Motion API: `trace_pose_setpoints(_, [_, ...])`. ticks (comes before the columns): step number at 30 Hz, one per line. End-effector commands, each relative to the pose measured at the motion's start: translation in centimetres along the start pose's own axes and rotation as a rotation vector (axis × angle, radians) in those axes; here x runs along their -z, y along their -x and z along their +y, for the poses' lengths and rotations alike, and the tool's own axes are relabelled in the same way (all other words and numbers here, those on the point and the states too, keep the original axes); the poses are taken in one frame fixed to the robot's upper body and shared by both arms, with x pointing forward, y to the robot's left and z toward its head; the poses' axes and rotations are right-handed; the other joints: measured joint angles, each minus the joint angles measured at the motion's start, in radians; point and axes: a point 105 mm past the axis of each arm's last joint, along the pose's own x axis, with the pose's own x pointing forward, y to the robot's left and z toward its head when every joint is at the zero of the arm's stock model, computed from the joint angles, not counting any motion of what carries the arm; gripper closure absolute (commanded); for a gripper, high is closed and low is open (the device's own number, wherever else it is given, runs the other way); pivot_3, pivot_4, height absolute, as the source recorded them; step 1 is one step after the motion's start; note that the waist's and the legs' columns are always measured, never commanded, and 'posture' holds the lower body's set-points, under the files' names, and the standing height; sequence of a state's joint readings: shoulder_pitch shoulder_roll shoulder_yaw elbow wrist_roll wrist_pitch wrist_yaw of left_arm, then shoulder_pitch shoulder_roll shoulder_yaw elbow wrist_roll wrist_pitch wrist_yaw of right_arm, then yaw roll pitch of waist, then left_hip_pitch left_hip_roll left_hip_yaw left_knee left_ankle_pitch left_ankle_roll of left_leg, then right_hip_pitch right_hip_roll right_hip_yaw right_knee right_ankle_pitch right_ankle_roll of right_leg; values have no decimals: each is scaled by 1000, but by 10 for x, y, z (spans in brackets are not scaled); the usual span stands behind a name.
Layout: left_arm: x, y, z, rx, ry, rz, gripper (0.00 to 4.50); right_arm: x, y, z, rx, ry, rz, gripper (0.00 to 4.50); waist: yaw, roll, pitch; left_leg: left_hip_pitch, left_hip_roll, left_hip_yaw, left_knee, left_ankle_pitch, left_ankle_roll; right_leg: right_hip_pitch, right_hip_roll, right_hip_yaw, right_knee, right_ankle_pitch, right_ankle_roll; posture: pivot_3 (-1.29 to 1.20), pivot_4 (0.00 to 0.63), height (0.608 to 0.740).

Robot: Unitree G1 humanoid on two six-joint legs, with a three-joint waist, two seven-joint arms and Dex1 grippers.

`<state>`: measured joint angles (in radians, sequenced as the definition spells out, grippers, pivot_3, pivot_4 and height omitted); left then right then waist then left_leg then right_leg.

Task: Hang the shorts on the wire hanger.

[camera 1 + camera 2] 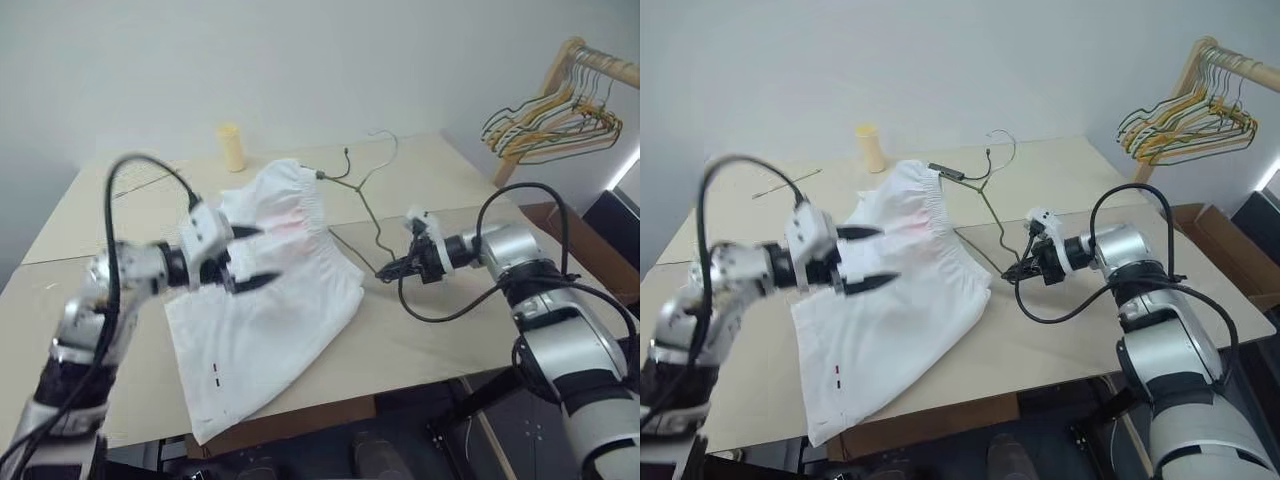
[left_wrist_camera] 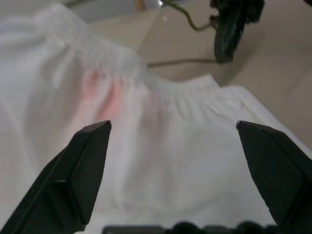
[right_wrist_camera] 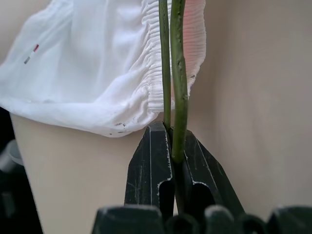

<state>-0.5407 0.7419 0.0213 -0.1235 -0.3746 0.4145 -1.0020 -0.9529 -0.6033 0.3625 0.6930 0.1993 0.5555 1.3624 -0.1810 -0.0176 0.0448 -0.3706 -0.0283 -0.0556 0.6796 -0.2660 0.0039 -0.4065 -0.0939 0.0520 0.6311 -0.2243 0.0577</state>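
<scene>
Right gripper (image 3: 171,146) on thin wire hanger (image 1: 372,215)

A pale beige table (image 1: 420,340) of joined panels carries everything. The white shorts (image 1: 270,330) lie spread across its middle, reaching the near edge, with the wire hanger (image 1: 365,195) just to their right, its hook toward the far side. A small yellow cylinder (image 1: 232,148) stands at the far edge, left of the hanger.
</scene>
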Motion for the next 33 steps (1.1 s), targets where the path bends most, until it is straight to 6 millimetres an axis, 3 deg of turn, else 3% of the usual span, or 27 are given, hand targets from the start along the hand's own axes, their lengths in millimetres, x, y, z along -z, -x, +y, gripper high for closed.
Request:
trace_pose_setpoints(1, [-50,15,37,-37,-64,-150,26,-26,3,13,33,193,-19,4500,-4,0,0,-1,0,0,0,0,0,0,0,0,0,0,0,-185,0,740])
trace_pose_setpoints(4, [-64,21,60,-41,-93,-147,26,-31,-3,20,53,218,-9,4500,-25,0,0,0,-1,0,0,0,0,-1,-1,0,0,0,0,-198,0,740])
trace_pose_setpoints(7, [-54,21,69,12,-134,-40,26,-31,-9,27,68,276,17,4500,-46,0,0,1,-4,0,0,0,0,0,-1,0,1,0,1,-196,0,740])
trace_pose_setpoints(10, [-38,20,64,153,-74,2,26,-30,-12,32,72,336,39,4500,-55,0,0,2,-4,-1,0,0,0,1,-1,0,1,0,1,-192,0,740])
trace_pose_setpoints(13, [-12,19,59,244,-116,159,26,-30,-16,38,81,387,69,4500,-57,0,0,2,-5,-1,0,0,0,1,-1,0,1,0,1,-193,0,740])
trace_pose_setpoints(26, [7,11,40,449,-72,263,26,-24,-25,46,66,419,131,4500,-55,0,0,-1,-4,-1,1,0,1,-2,-2,1,2,0,2,-201,0,740])
trace_pose_setpoints(33, [22,11,34,476,-22,310,2284,-23,-27,47,71,444,147,4500,-54,0,0,-1,-4,-1,1,0,1,-2,-2,1,3,-1,2,-198,0,740])
